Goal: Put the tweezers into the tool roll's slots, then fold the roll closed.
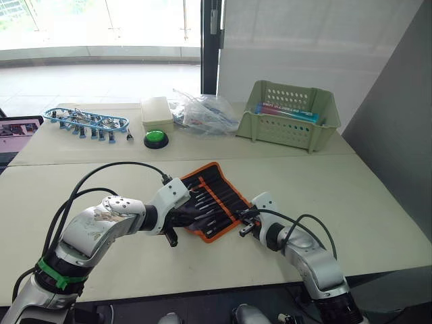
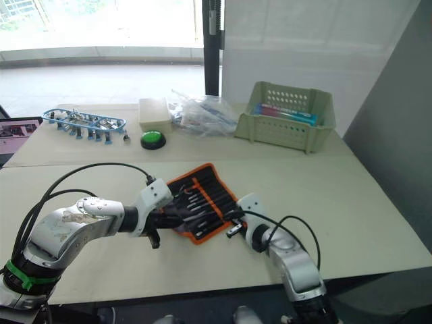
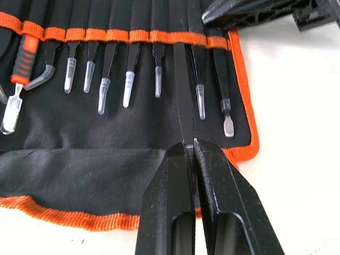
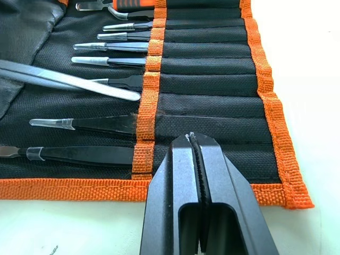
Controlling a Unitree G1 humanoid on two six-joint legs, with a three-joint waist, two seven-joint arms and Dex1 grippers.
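Observation:
The tool roll [image 1: 226, 192] lies open on the near table, black with orange edging. Several tweezers [image 3: 129, 85] with clear tip caps sit in its slots. My left gripper [image 3: 189, 146] is shut on one slim black tweezer [image 3: 181, 95], whose far end reaches the orange slot band. The same tweezer [image 4: 69, 79] slants over the fabric in the right wrist view. My right gripper [image 4: 191, 139] is shut, with its fingertips over the slot band [image 4: 146, 114] near the roll's end. Seen from the head camera, the left gripper [image 1: 192, 216] and right gripper [image 1: 246, 217] flank the roll.
On the far table stand a pale green basket [image 1: 287, 115], a crumpled plastic bag [image 1: 202, 111], a white box [image 1: 156, 111], a green button [image 1: 156, 139] and a blue-framed row of small tools [image 1: 86, 121]. A laptop [image 1: 17, 131] sits at the left edge.

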